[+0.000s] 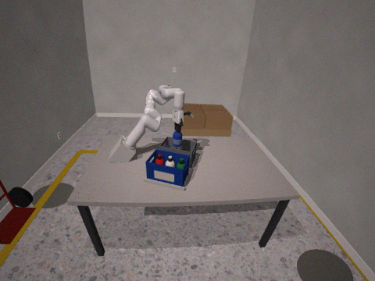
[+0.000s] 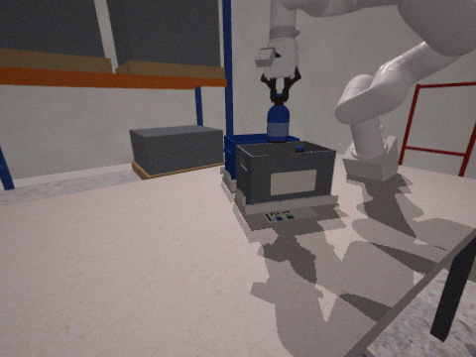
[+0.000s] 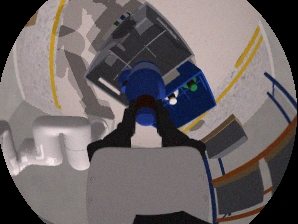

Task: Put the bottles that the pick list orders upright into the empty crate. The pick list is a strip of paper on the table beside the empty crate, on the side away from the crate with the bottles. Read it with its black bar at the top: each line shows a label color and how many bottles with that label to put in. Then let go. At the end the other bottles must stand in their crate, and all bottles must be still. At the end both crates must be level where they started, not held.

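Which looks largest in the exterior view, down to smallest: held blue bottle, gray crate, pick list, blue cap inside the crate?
1. Gray crate
2. Held blue bottle
3. Blue cap

Pick list: foreshortened, unsure against the bottle.

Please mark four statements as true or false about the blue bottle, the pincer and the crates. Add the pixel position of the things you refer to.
1. The pincer (image 1: 178,129) (image 2: 279,96) (image 3: 145,106) is shut on the blue bottle (image 1: 177,139) (image 2: 278,122) (image 3: 145,85). True.
2. The blue bottle hangs upside down. False: it is upright, cap at the top.
3. The blue crate (image 1: 165,176) (image 2: 262,137) (image 3: 208,98) holds red, white and green bottles. True.
4. The paper strip (image 2: 303,213) lies inside the gray crate (image 2: 255,171) (image 1: 191,147) (image 3: 170,35). False: it lies beside it on the table.
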